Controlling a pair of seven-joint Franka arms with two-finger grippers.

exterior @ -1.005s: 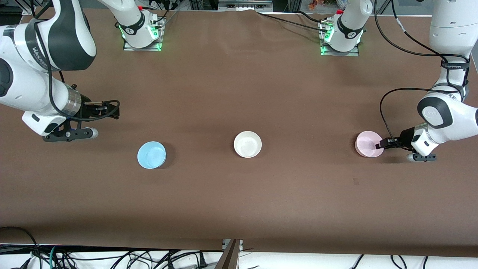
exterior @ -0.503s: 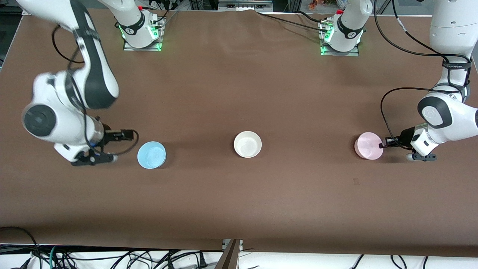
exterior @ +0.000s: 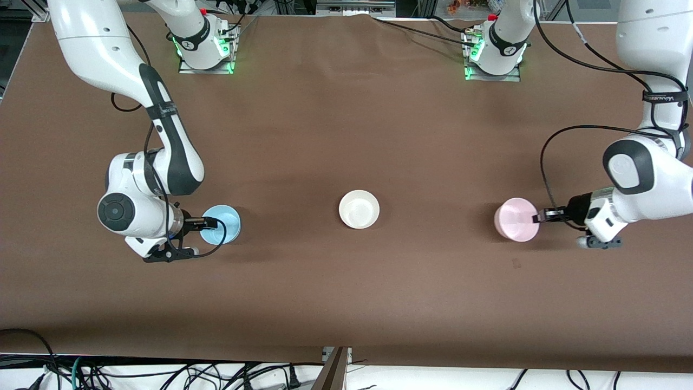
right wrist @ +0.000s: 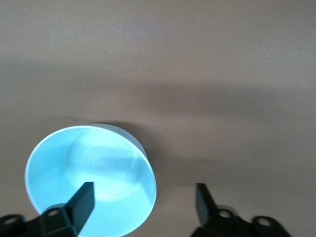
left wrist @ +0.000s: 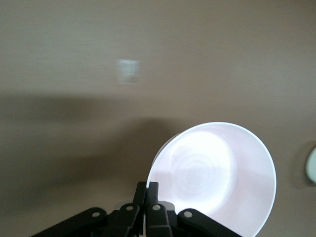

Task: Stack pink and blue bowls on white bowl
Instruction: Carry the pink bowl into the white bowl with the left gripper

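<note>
Since a second ago the right arm has swung down from the edge of the table to the blue bowl (exterior: pixel 221 224), and the pink bowl (exterior: pixel 516 219) has shifted toward the white bowl (exterior: pixel 359 209), carried along by the left arm.

The left gripper (exterior: pixel 538 218) is clamped tight on the rim of the pink bowl at the side toward the left arm's end of the table. In the left wrist view the two fingers (left wrist: pixel 147 195) are pressed together over the rim, and the pink bowl (left wrist: pixel 217 175) tilts with its inside showing. Whether the bowl is off the brown table (exterior: pixel 346 135) or still touching it, I cannot tell.

The right gripper (exterior: pixel 208 221) is at the blue bowl's rim on the side toward the right arm's end of the table. Its fingers stand wide apart; the right wrist view shows one finger (right wrist: pixel 81 200) over the inside of the blue bowl (right wrist: pixel 91 177) and the other outside the wall, neither pressing on it. The blue bowl sits upright on the table.

The white bowl stands upright in the middle of the table, between the other two and well apart from each, with nothing in it.
</note>
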